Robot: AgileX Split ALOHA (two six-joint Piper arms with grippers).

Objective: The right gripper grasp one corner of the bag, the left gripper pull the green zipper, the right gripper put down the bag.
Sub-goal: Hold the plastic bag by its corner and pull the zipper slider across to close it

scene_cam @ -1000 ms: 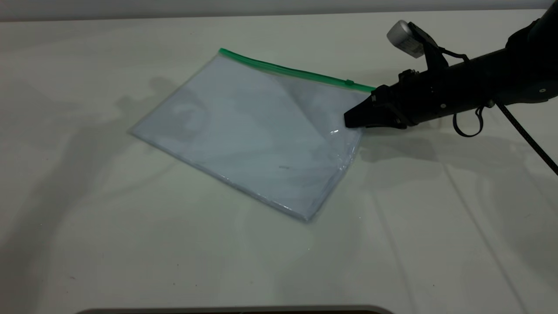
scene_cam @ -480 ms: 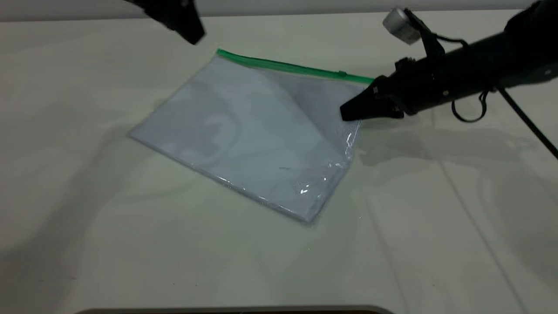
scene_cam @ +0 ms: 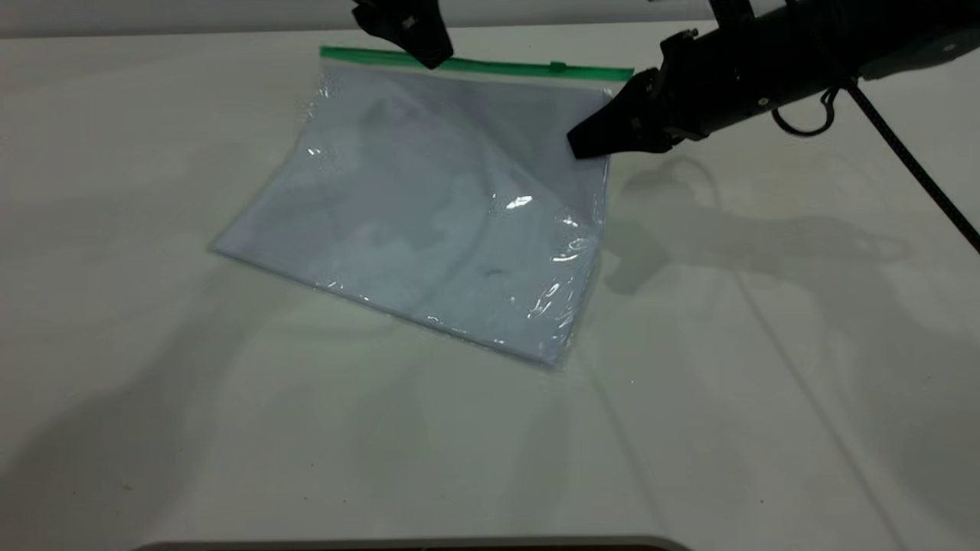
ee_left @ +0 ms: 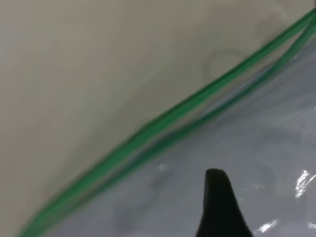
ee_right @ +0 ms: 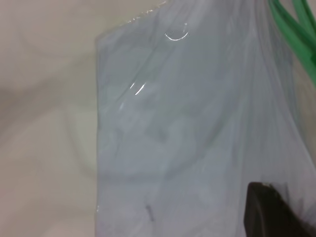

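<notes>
The bag [scene_cam: 429, 207] is a clear pouch with pale sheets inside. Its near edge rests on the table and its far edge is raised. The green zipper [scene_cam: 490, 66] runs along that raised far edge, with the small slider tab [scene_cam: 557, 67] near its right end. My right gripper [scene_cam: 586, 144] is shut on the bag's right side just below the zipper corner and holds it up. My left gripper [scene_cam: 432, 55] hangs at the top, just over the zipper left of its middle. The left wrist view shows the zipper [ee_left: 168, 118] close by, and the right wrist view shows the bag [ee_right: 173, 123].
The white table [scene_cam: 766, 383] spreads around the bag. A black cable [scene_cam: 911, 164] trails from the right arm down to the right. A dark edge [scene_cam: 413, 545] lies along the bottom of the exterior view.
The right gripper has risen and moved back with the bag's corner, tilting the zipper edge up. The left gripper has come in from the upper left to above the zipper.
</notes>
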